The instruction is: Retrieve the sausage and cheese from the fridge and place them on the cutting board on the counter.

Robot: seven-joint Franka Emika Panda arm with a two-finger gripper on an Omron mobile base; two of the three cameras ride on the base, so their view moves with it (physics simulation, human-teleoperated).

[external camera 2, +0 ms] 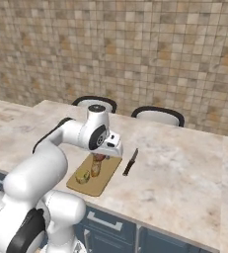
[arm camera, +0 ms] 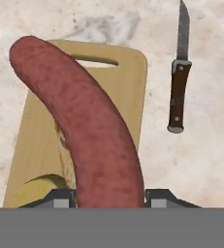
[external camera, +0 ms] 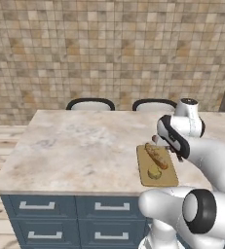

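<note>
My gripper [arm camera: 111, 196] is shut on the sausage [arm camera: 79, 116], a glossy reddish-brown link that runs out from between the fingers over the cutting board [arm camera: 133, 72]. In the right base view the gripper [external camera 2: 100, 156] hangs just above the board [external camera 2: 105, 180] with the sausage [external camera 2: 98, 159] under the hand. The cheese [arm camera: 38, 191], a pale yellow lump, lies on the near end of the board [external camera: 167, 181]; it shows as well at cheese [external camera: 154, 172] and cheese [external camera 2: 82, 176]. The counter [external camera: 84, 146] carries the board. The fridge is out of view.
A tan oblong thing [external camera: 156, 155] lies on the board beneath the hand. A dark-handled knife [external camera 2: 130, 162] rests on the stone right of the board, knife [arm camera: 179, 92]. Two chair backs [external camera: 90, 104] stand behind the far edge. Navy drawers [external camera: 50, 206] front the island.
</note>
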